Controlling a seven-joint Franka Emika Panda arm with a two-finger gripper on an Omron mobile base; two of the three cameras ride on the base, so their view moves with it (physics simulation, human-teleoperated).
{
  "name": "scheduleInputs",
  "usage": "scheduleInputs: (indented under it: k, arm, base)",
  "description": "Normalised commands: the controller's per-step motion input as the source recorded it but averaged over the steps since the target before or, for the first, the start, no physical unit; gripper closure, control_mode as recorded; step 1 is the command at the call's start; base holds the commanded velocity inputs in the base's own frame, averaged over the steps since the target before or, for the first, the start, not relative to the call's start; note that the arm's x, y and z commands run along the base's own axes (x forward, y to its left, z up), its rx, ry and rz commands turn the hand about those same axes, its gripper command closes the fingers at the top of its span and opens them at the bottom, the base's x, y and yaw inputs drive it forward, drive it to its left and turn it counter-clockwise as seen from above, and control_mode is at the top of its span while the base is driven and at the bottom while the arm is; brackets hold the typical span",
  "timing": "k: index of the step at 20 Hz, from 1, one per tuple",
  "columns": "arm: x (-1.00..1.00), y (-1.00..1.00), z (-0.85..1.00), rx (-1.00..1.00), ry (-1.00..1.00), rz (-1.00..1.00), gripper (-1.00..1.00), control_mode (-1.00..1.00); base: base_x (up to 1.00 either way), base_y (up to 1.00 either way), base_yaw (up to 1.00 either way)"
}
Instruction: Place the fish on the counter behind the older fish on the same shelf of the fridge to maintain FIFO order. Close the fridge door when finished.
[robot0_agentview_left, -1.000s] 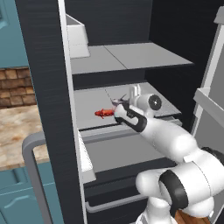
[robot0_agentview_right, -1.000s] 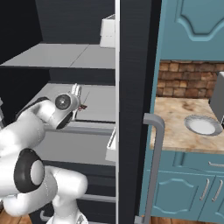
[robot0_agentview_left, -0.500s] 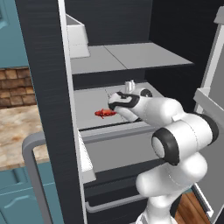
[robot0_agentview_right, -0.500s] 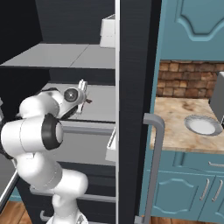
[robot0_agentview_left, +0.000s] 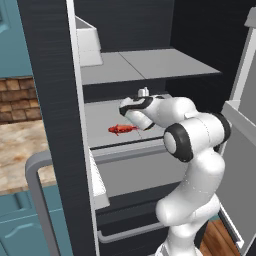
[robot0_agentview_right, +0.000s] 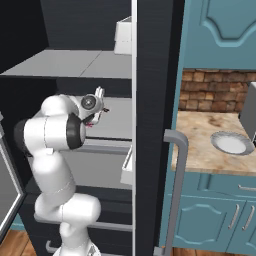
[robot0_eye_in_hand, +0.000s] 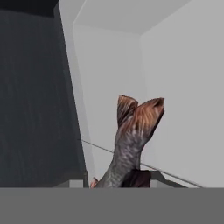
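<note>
Two fish share your attention now, and you should work from the big things inward; the fridge (robot0_agentview_left: 125, 30) stands open around the jaws, its fridge door (robot0_agentview_left: 55, 125) swung wide on the side away from the arm, and it must be shut once the fish is placed; the counter (robot0_agentview_right: 210, 145) lies well off beyond that door and plays no part in this step. Beneath the jaws runs the shelf (robot0_agentview_left: 105, 117), light grey with a raised front lip, and the plain shelf one level higher hangs close above the hand, so you have little headroom to lift.

Your gripper (robot0_agentview_left: 134, 105) reaches in over the shelf, and the jaws are clamped on the fish (robot0_eye_in_hand: 131, 140); in the hand view its grey mottled body rises from between them with the forked tail furthest out, pointing toward the pale inner walls. The older fish (robot0_agentview_left: 122, 129) lies on the shelf just in front of and below the jaws, near the lip, apart from them.

By my judgement you should carry the grey fish deeper, past the red one, keeping the hand low under the upper shelf; lower until the body rests flat, then part the jaws gently; withdraw straight back and a little high, so you do not sweep the red fish forward off the lip.
</note>
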Motion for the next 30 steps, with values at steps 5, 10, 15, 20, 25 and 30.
scheduleInputs:
  k: [5, 10, 15, 20, 25, 30]
  arm:
    - [0.61, 0.0, -0.28, 0.0, 0.02, 0.03, 1.0, -1.0]
    - [0.36, 0.0, -0.43, -0.03, 0.0, 0.04, 1.0, -1.0]
    - [0.32, 0.0, -0.38, -0.01, 0.0, 0.04, 1.0, -1.0]
    - [0.25, 0.01, -0.5, -0.04, 0.0, 0.02, -1.0, -1.0]
    - [-0.15, 0.01, -0.36, -0.06, -0.01, 0.0, -1.0, -1.0]
    - [-0.27, 0.0, -0.09, -0.04, 0.0, 0.0, -1.0, -1.0]
  base:
    - [0.0, 0.0, 0.0]
    - [0.0, 0.0, 0.0]
    - [0.0, 0.0, 0.0]
    - [0.0, 0.0, 0.0]
    - [0.0, 0.0, 0.0]
    - [0.0, 0.0, 0.0]
